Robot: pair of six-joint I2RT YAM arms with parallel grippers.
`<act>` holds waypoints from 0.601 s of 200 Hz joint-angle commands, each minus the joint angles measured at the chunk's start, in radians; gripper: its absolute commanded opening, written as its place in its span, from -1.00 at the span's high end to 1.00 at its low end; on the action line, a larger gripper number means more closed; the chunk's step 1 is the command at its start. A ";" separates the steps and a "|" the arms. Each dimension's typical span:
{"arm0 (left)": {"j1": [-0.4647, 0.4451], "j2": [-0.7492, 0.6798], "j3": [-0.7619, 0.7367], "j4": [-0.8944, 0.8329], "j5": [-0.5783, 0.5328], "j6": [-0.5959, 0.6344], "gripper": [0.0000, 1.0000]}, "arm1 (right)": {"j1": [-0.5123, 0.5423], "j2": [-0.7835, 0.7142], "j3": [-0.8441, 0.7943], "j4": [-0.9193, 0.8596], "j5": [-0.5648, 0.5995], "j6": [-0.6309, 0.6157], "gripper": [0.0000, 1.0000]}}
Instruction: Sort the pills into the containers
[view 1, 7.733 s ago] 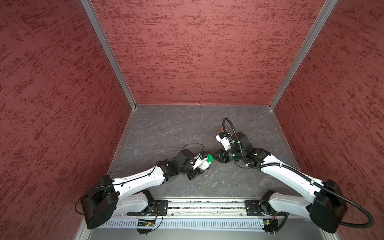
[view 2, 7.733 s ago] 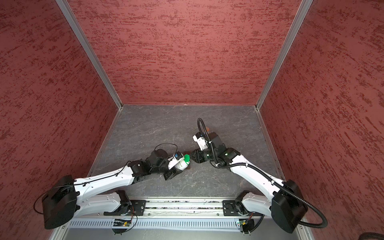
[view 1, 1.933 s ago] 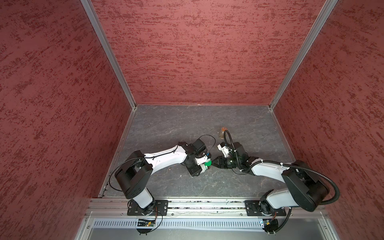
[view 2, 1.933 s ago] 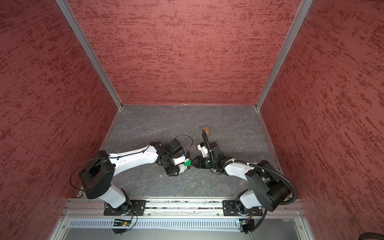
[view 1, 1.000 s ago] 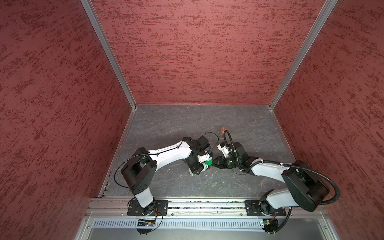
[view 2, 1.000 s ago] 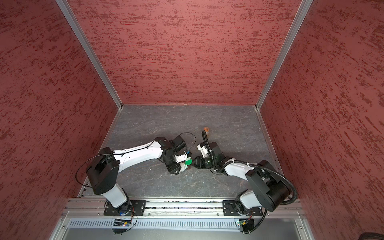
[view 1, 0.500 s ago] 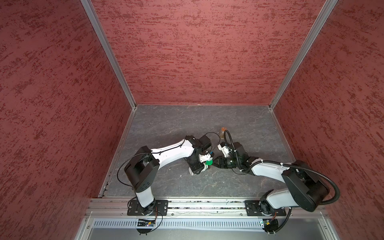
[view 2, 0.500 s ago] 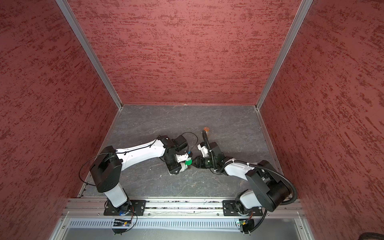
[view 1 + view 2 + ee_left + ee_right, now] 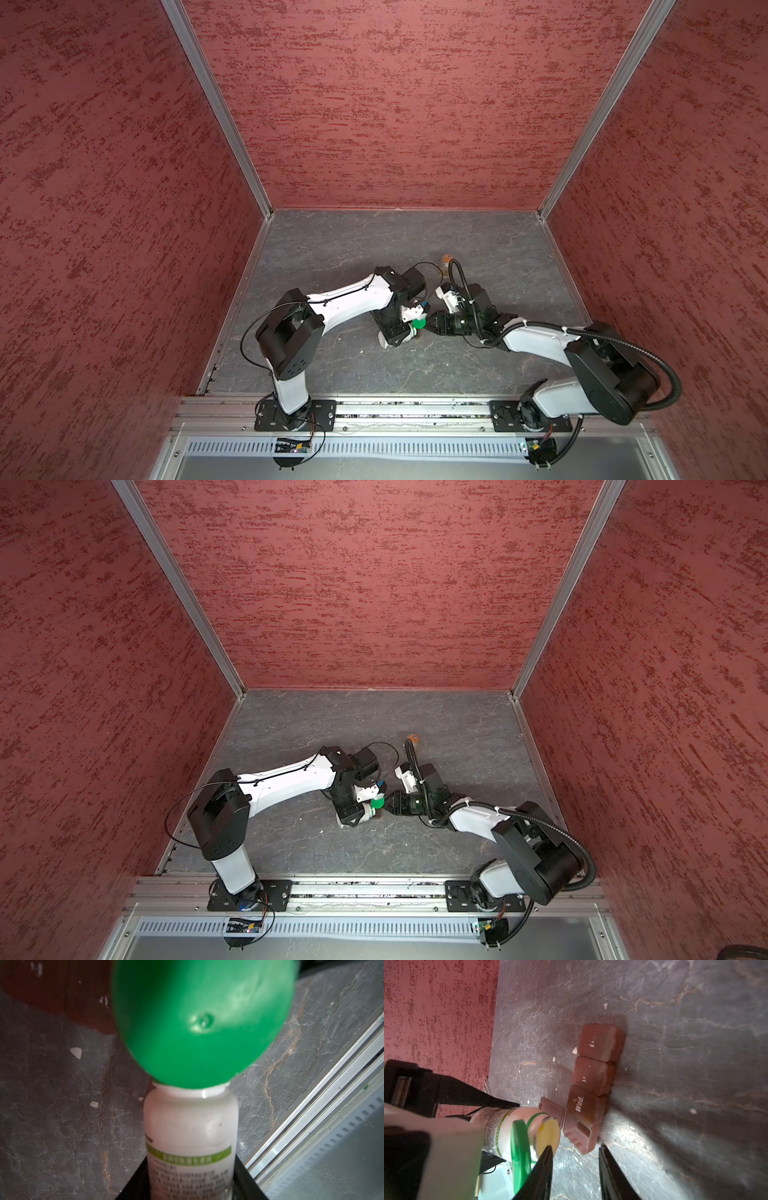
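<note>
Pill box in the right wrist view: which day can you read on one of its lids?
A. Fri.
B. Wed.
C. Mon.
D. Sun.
B: the white lettering on the lid next to the open compartment of the pill box reads Wed.

In both top views the bottle [image 9: 417, 324] sits just below the frame's centre, over the table [image 9: 332, 257], with the left gripper [image 9: 402, 332] on its left and the right gripper [image 9: 430, 326] on its right. A jar [image 9: 446, 258] stands above them, further back. In the right wrist view the bottle's mouth is just beside the pill box [image 9: 593, 1076].
</note>
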 commanded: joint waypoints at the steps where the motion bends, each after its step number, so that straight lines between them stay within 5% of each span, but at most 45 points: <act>1: -0.010 0.023 0.024 -0.020 0.001 0.011 1.00 | 0.005 -0.024 -0.019 0.067 0.015 0.013 0.24; 120: -0.012 0.078 0.095 -0.076 -0.014 0.010 1.00 | 0.005 -0.008 -0.040 0.098 0.023 0.018 0.24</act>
